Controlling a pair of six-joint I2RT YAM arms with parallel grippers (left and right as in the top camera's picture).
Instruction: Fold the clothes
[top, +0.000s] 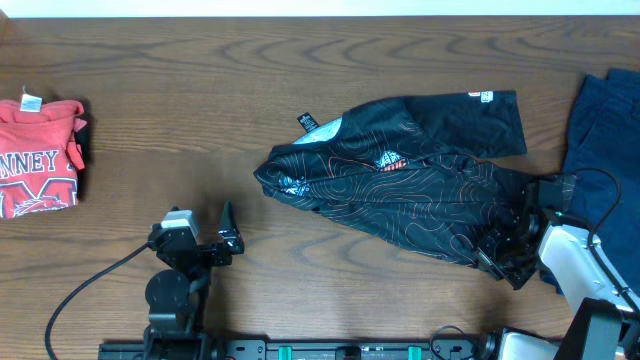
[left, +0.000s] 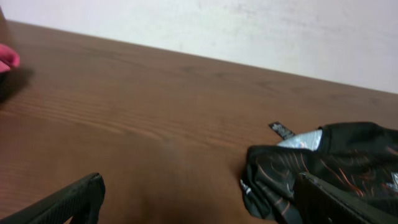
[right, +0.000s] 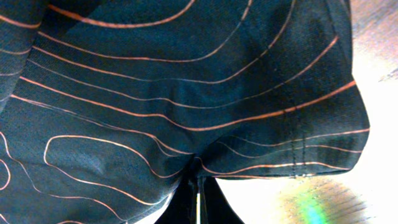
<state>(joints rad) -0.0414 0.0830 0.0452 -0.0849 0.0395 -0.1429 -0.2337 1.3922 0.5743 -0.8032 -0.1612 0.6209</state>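
The black cycling jersey (top: 400, 180) with thin orange contour lines lies crumpled across the table's middle right. Its pale inside and black tag show at the left end, also in the left wrist view (left: 323, 168). My right gripper (top: 505, 250) is shut on the jersey's lower right edge; in the right wrist view the pinched cloth (right: 186, 93) fills the frame above the closed fingers (right: 198, 196). My left gripper (top: 228, 238) is open and empty, raised near the front, left of the jersey; its fingers (left: 199, 205) frame bare table.
A folded red T-shirt (top: 38, 155) with white letters lies at the far left. A dark blue garment (top: 605, 130) lies at the far right edge, beside the right arm. Cables run along the front edge.
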